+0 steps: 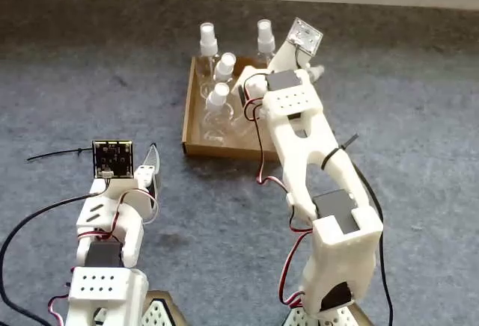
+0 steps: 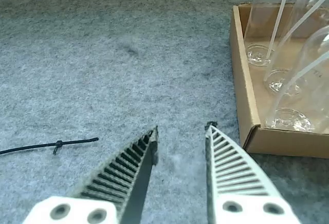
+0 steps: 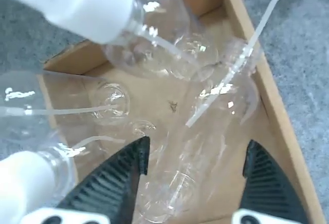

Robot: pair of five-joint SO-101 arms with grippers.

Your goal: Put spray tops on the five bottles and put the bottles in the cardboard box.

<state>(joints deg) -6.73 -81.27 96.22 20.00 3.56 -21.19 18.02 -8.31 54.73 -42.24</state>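
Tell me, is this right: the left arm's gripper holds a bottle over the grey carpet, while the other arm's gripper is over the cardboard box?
No. The left gripper is open and empty, as the left wrist view shows. It is over the grey carpet, and the right gripper is over the cardboard box.

Worktop (image 1: 90, 79) left of cardboard box (image 1: 187, 113): free, just thin black tie (image 1: 56, 154) lying flat. Box interior crowded w/ bottles (image 1: 217, 98), narrow gaps btwn them. Right arm (image 1: 299, 131) overhangs box's near-right side, blocking approach there. Left gripper (image 2: 181, 129): fingers apart, nothing btwn.
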